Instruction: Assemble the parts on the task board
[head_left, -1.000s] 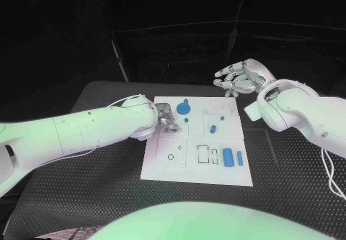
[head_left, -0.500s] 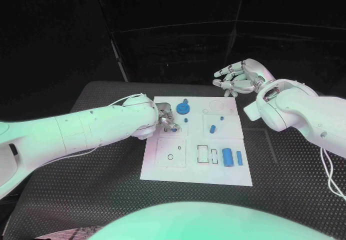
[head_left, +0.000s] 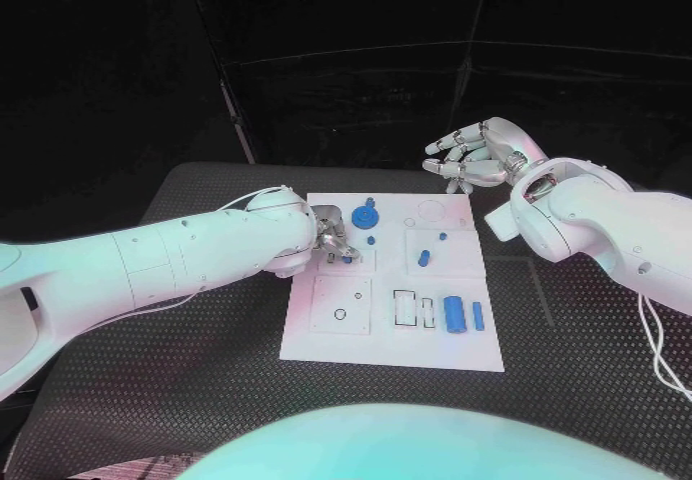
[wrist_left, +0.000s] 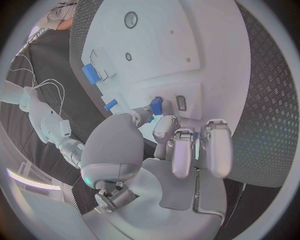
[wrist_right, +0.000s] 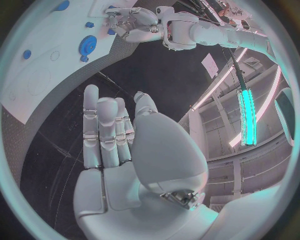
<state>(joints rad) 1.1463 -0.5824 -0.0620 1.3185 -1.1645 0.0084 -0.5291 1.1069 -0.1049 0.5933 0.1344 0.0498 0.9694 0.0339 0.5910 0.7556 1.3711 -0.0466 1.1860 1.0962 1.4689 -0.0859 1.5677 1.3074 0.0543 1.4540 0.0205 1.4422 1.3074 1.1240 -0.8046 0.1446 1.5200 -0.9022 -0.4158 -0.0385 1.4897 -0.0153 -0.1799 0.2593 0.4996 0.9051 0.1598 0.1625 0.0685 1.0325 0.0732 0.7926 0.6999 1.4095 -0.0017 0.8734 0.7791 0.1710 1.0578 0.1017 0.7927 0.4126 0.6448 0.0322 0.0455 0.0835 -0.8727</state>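
Your left hand (head_left: 335, 243) is down on the task board (head_left: 392, 350) right now, fingertips pinching a small blue part (wrist_left: 156, 105) at about nine o'clock from the board's middle. From the left wrist camera you can see the piece nipped between thumb and a finger, just beside a small rectangular slot (wrist_left: 181, 102) in the board. My read: you're seating that piece, or about to.

Your right hand (head_left: 473, 155) is up off the table at one o'clock, past the board's far corner, fingers loosely extended and holding nothing. It's well clear of the work.

Elsewhere on the board: a blue gear (head_left: 365, 213) sits toward twelve o'clock, a short blue peg (head_left: 426, 258) lies near the centre, and a fatter blue cylinder (head_left: 454, 313) with a thin blue strip (head_left: 479, 316) beside it rests around four o'clock.

On handling, going by looks: these parts appear to be small, rigid plastic, very light and probably smooth, so they'll likely slip or flick away if you squeeze off-centre. Hold the pinched piece across its flat sides, near the middle, and keep it square to the slot; a tilt would likely jam it. The cylinder would probably roll, so take it across its length, not by its ends. The gear is best held by its rim.
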